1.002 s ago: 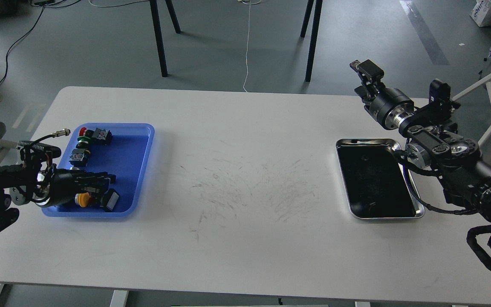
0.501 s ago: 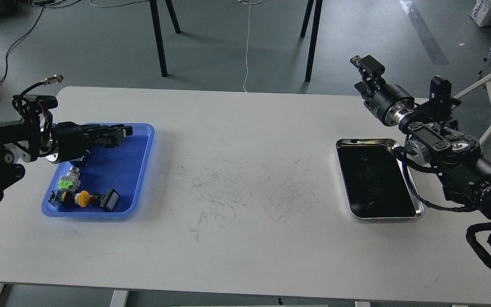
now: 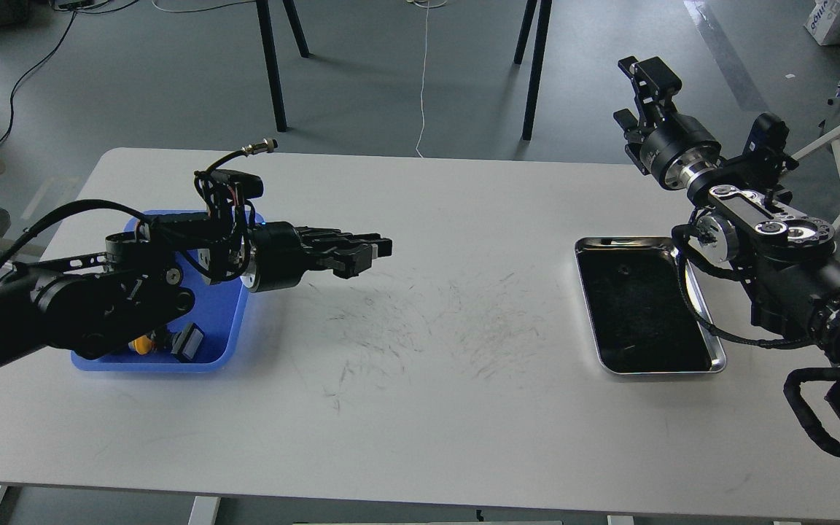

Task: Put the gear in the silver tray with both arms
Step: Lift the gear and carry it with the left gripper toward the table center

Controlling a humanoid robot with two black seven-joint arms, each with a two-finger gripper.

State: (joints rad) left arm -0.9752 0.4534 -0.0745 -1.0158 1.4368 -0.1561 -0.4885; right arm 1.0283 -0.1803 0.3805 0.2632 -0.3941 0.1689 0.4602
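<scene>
**Left claw out over the desk, silver tray empty and waiting**

The silver tray [image 3: 712,361] lies flat on the right side of the white desk [image 3: 420,408], its dark inside bare: no gear in it. It sits close under the right arm, which suits a handover route, since the parts are stored on the far left and the tray on the far right.

The left claw [image 3: 372,251] reaches rightward above the desk, just past the blue tray [image 3: 234,321]. Its prongs look drawn together, but the view is dark and end-on; whether they pinch a small part or nothing at all cannot be told. The right claw [image 3: 650,76] is raised high behind the silver tray, pointing away and upward, and its fingers are spread wide. Held there, it leaves the tray's opening free from above.

In the blue tray a yellow-capped button [image 3: 143,343] and a small black switch [image 3: 188,341] show beside the left forearm, which hides the rest. Between the two trays the desk carries only scuff marks. Beyond the desk stand dark chair legs [image 3: 274,65] on the grey floor, well apart from the work.
</scene>
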